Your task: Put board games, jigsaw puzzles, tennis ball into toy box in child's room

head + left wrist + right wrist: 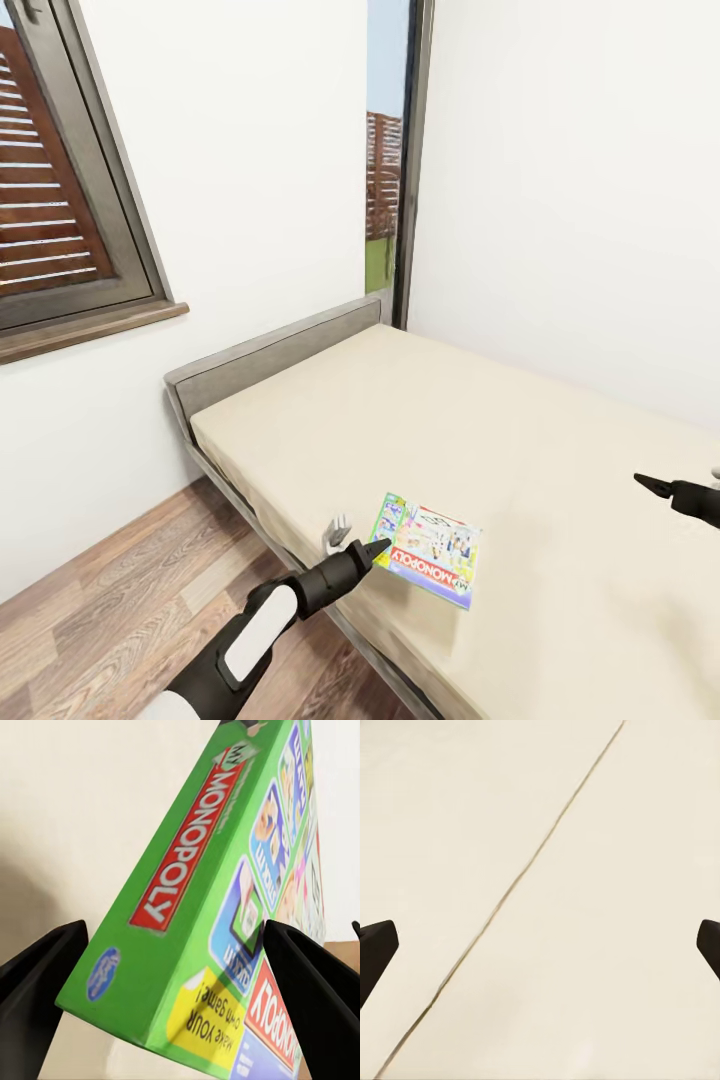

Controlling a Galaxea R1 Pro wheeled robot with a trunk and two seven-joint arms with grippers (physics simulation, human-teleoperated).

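1. Green cardboard is the material of the Monopoly box point(427, 548) that the head view shows. The left claw holds it up above the cream mattress of the bed point(520, 430), near the edge of the bed that faces the wooden floor point(120, 610). The left claw point(372, 547) reaches from the floor side and its tip is at the near edge of the box. The right claw point(655, 485) hangs over the bare mattress, well apart from the box. I see one board game above the bed here; the toy box and the table I cannot place from these pictures.

2. In the left wrist view the box point(225, 892) stands between the two dark fingers point(34, 982). The claw is closed on the box across its thin side, with a finger against each face, so it grips it.

3. In the right wrist view the right claw point(540, 945) is spread wide, with nothing between its fingers point(375, 949), and it looks at the mattress point(585, 870) and a thin seam.

4. My judgement on handling: the box is probably light and stiff, but thin cardboard with a glossy print can slip and can bend if it is squeezed too hard. It is better to take it across the thin side, at the edge near the floor, and to keep it level, because the lid may come loose.
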